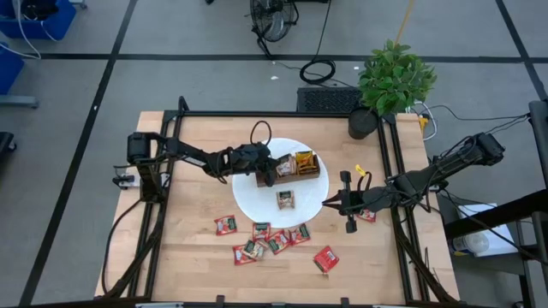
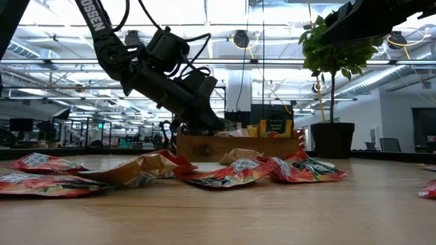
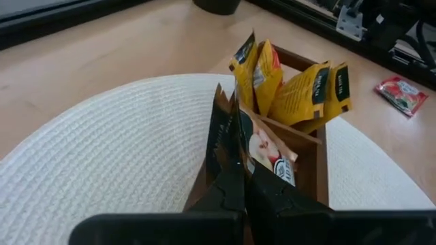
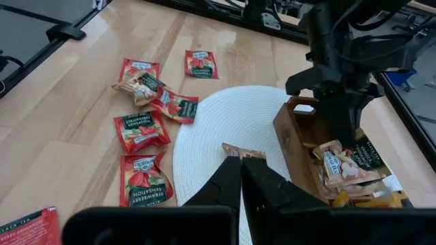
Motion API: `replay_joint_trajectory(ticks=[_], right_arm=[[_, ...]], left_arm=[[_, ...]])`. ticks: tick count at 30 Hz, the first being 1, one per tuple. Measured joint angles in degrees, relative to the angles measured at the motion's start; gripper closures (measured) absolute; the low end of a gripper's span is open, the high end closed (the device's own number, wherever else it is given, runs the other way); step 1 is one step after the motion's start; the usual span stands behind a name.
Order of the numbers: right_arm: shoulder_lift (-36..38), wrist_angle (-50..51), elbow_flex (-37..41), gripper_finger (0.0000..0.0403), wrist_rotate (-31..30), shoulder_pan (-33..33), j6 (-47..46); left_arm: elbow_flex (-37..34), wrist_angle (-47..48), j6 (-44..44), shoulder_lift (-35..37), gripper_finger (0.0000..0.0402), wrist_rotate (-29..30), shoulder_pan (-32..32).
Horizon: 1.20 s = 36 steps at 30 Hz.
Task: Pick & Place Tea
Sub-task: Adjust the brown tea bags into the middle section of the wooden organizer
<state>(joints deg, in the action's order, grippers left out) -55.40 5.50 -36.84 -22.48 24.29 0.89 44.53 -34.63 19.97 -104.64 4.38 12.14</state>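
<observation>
A brown wooden tray [image 1: 308, 174] stands on a round white mat [image 1: 257, 201]. Yellow tea sachets [image 3: 310, 92] stand upright in one compartment. My left gripper [image 1: 270, 171] slants into the tray's left end, shut on a dark tan sachet [image 3: 221, 129]; a peach-printed sachet [image 3: 269, 153] leans beside it. One tan sachet [image 1: 286, 198] lies flat on the mat. My right gripper [image 1: 328, 204] is shut and hovers just right of it, apart from it. Several red sachets [image 1: 261, 233] lie scattered on the wood toward the near edge. My left gripper pinches the dark tan sachet between its two fingers [image 3: 228, 187] at an edge [image 3: 223, 160], coming from the left at a slant and pointing more sideways than down. The sachet stands upright on edge inside the tray's left compartment [image 4: 306, 136]. Whether its lower end rests on the tray floor is hidden by the fingers.
A potted plant [image 1: 394, 77] stands at the table's far right corner. One red sachet [image 1: 368, 215] lies under my right arm, another [image 1: 325, 258] near the near edge. Black frame rails [image 1: 398, 188] run along the table's sides. Bare wood shows at the near left.
</observation>
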Motion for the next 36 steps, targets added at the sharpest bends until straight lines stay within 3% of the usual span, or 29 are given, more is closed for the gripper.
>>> replay_joint_trajectory(ticks=[8, 23, 29, 36], right_arm=[[0.00, 0.03, -0.01, 0.0399, 0.02, 0.00, 0.00], [-0.01, -0.06, -0.01, 0.0399, 0.02, 0.00, 0.22], [-0.02, -0.04, -0.02, 0.0399, 0.04, 0.00, 0.24], [-0.02, -0.19, -0.01, 0.0399, 0.02, 0.00, 0.46]], left_arm=[[0.00, -1.58, -1.80, 0.00, 0.0362, 0.06, 0.00], [-0.03, -2.82, -6.13, 1.97, 0.0212, -1.48, -0.21], [0.00, 0.77, -6.21, 6.55, 0.0200, -3.00, -2.22], [0.07, 4.92, -1.16, 5.53, 0.0226, -7.98, -3.53]])
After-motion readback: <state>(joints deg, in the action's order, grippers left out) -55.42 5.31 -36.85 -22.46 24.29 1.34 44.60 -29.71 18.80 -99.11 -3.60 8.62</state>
